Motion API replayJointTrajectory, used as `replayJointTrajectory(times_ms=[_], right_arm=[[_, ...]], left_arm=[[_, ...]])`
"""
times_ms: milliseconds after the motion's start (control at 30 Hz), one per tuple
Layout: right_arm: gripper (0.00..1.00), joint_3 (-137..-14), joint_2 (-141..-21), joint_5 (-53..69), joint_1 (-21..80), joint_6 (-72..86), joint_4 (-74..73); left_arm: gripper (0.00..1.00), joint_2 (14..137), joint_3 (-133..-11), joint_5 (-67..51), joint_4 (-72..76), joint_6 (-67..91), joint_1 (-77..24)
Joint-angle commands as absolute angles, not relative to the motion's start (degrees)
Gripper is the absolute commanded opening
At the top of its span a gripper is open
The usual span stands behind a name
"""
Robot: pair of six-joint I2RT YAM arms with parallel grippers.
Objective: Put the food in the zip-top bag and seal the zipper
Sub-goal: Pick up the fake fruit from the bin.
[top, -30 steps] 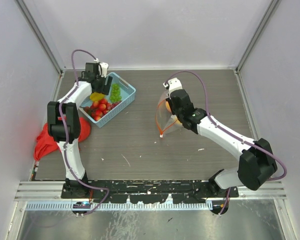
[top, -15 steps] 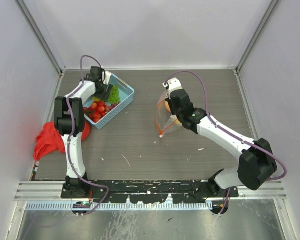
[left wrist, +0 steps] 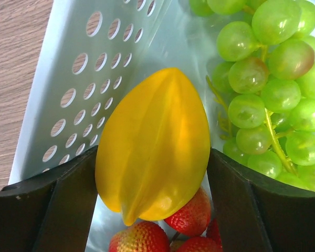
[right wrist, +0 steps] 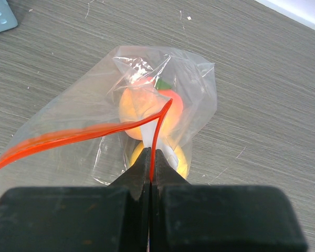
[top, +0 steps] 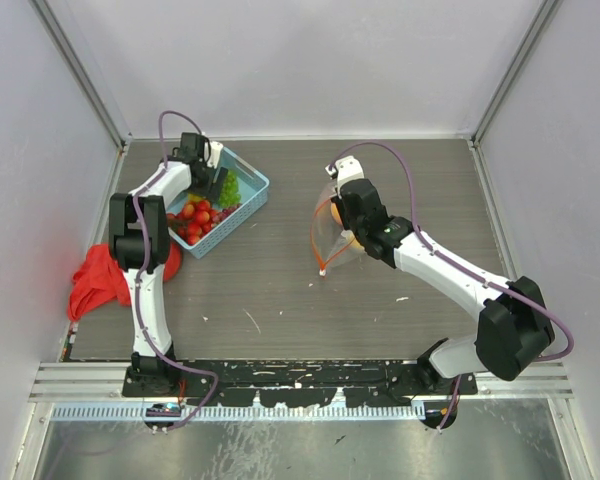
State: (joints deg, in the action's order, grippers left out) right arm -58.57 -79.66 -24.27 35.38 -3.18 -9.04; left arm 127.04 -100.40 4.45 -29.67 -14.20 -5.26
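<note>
The bag (right wrist: 89, 131) is clear and wrinkled. Its zipper (right wrist: 68, 137) is a thin red-orange strip that runs from 9 o'clock to the middle of the right wrist view. There the right gripper (right wrist: 149, 167) pinches it, with the jaws closed flat on the strip. Inside the bag is a peach (right wrist: 142, 110) with a green leaf at 1 o'clock. A yellow fruit (right wrist: 182, 161) lies at the peach's 5 o'clock, mostly hidden behind the fingers. In the top view the bag hangs from the gripper just right of the table's (top: 280, 290) middle, and its mouth is partly open.

The left gripper (top: 215, 182) is down in the basket (left wrist: 89, 73), at the table's 10 o'clock. Its fingers (left wrist: 52, 210) press both sides of the star fruit (left wrist: 155, 147), which is glossy, ribbed and pointed at 6 o'clock. Grapes (left wrist: 268, 89) lie at the star fruit's 2 o'clock, cut off by the frame edge. Strawberries (left wrist: 191, 215) lie at its 6 o'clock, partly under it. Whether the star fruit is off the basket floor cannot be told.
</note>
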Motion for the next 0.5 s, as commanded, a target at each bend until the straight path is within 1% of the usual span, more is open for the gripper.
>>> replayJointTrajectory(times_ms=[0,100,267,467], right_arm=[[0.01,-60.05,-79.15,-24.76,35.07,-3.84,-6.86],[0.01,-59.73,-79.02,-24.73,35.07,-3.75,-6.86],[0.01,-59.59,-78.37,-24.78,35.02,-3.70,-6.88],[0.00,-60.46,-77.11,-24.24,35.07,-3.53,-7.36]], left_arm=[[0.79,128.57,-101.38,2.60,-28.52,-12.26,-4.86],[0.74,129.68,-102.20,2.29,-29.41,-11.75,-4.83],[0.60,127.21,-100.50,1.17,-28.59,-11.11,-4.88],[0.52,121.32,-98.45,-0.55,-25.83,-9.02,-4.84]])
